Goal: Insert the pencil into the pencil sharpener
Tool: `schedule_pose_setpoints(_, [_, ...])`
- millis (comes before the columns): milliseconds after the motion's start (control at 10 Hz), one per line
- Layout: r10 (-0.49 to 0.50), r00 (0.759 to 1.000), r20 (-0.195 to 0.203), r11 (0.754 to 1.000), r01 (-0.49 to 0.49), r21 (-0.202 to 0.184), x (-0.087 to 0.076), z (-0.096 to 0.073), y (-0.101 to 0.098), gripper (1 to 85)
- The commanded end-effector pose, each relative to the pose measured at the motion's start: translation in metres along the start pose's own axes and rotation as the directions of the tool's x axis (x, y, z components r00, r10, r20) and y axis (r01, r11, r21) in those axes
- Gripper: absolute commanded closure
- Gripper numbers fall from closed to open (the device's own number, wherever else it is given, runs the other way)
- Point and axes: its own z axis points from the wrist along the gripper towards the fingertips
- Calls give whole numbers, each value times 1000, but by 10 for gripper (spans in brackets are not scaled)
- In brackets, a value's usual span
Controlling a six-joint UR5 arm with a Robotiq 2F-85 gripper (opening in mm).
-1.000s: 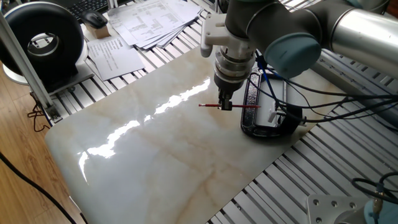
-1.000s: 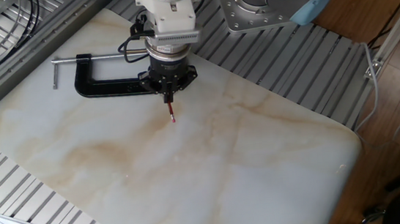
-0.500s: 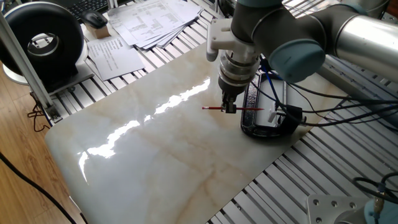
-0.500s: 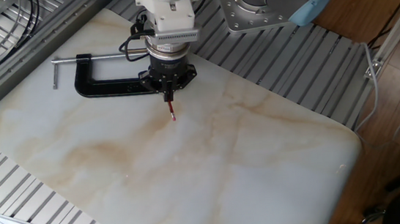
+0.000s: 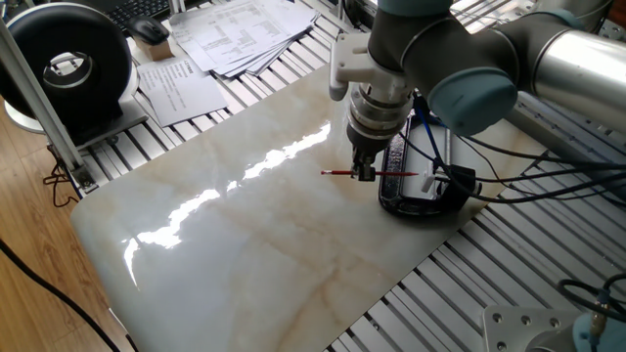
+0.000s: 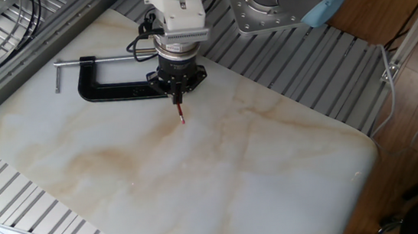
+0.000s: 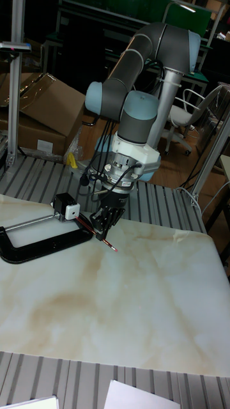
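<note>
My gripper (image 5: 364, 174) is shut on the red pencil (image 5: 337, 173), holding it level just above the marble slab. The pencil's free end (image 6: 182, 119) points out over the slab. Its other end (image 7: 84, 221) reaches toward the pencil sharpener (image 7: 66, 207), a small black block with a whitish patch that sits in the mouth of the C-clamp. I cannot tell whether that end touches the sharpener. In the other fixed view the gripper (image 6: 179, 100) hides the sharpener. In the tall fixed view the gripper (image 7: 102, 231) stands just right of it.
The black C-clamp (image 6: 110, 89) with its silver screw (image 6: 81, 63) lies at the slab's edge, beside black cables (image 5: 509, 166). Papers (image 5: 235, 34) and a black round device (image 5: 68, 64) lie beyond the marble slab (image 5: 245, 244). Slotted aluminium rails (image 6: 295, 55) surround it.
The gripper has shifted slightly toward the C-clamp, carrying the pencil with it. Its grip stays shut.
</note>
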Motion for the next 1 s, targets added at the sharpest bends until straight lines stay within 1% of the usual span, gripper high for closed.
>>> schedule_pose_setpoints(0, [6, 1000, 16, 1000, -6, 6, -4, -2, -1, 840])
schedule_pose_setpoints(100, [-10, 1000, 14, 1000, 10, 8, -3, -2, -1, 840])
schedule_pose_setpoints(200, [-17, 1000, 8, 1000, 17, -5, -2, -2, 2, 840])
schedule_pose_setpoints(400, [-8, 1000, -3, 1000, 8, 3, 2, -3, 3, 840])
schedule_pose_setpoints(700, [-7, 1000, 3, 1000, 7, -5, 3, -6, 6, 840])
schedule_pose_setpoints(900, [-7, 1000, 1, 1000, 7, -1, 3, -5, 5, 840])
